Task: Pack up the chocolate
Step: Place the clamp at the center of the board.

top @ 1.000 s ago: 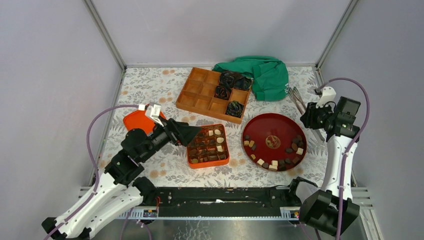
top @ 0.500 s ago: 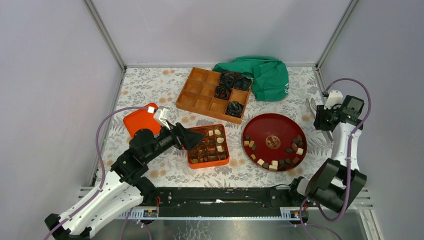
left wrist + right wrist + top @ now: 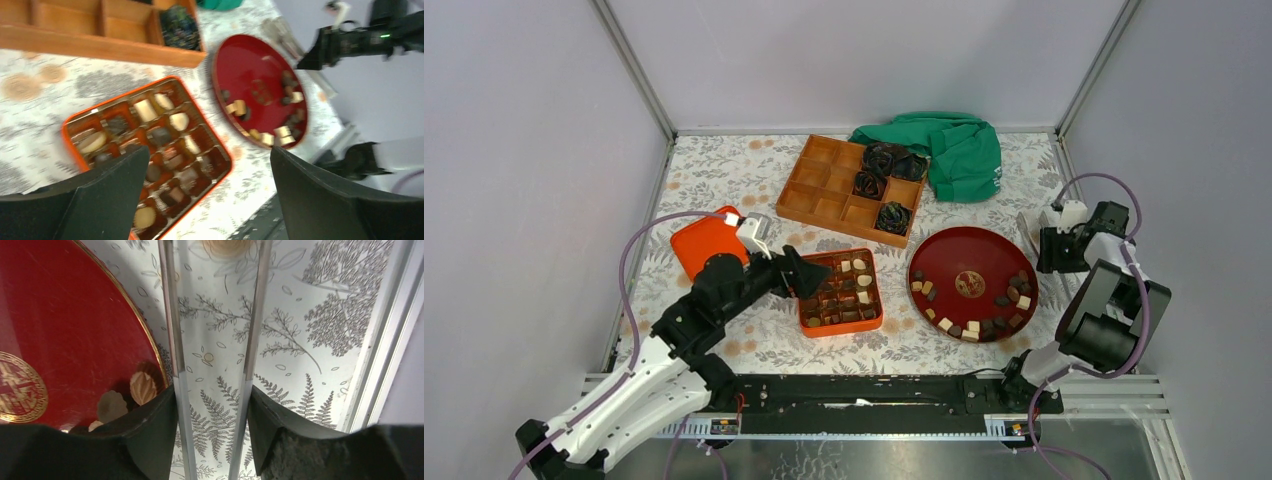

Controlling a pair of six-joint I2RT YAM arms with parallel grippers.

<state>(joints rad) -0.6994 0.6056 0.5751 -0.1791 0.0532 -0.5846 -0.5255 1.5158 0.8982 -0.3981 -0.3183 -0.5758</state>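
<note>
**Packing station, overhead and wrist views.** The chocolate (image 3: 972, 328) lies in two places. Loose pieces line the lower-right rim of the red plate (image 3: 954, 250), right of centre, and others sit in the cells of the orange box (image 3: 844, 329) at centre.

The right claw (image 3: 212, 390), at the plate's right edge, grasps metal tongs (image 3: 172, 315) with one blade against each finger. The tips point over bare bench (image 3: 724, 170) just outside the rim. The left claw (image 3: 208, 154) hangs spread wide and empty at the left side of the box.

**Step in hand, as judged:** the tool is being set down, and transfer from plate to box is over. The next move calls for letting go of the tongs.

**Surroundings:**
- The bench is covered by a pale cloth with a leaf print.
- At upper centre stands a wooden divided tray (image 3: 824, 190) holding black rosettes (image 3: 884, 160).
- A green cloth (image 3: 959, 150) lies beside the tray.
- An orange lid (image 3: 704, 243) lies at left.
- Plain lilac walls and aluminium posts enclose the cell.
</note>
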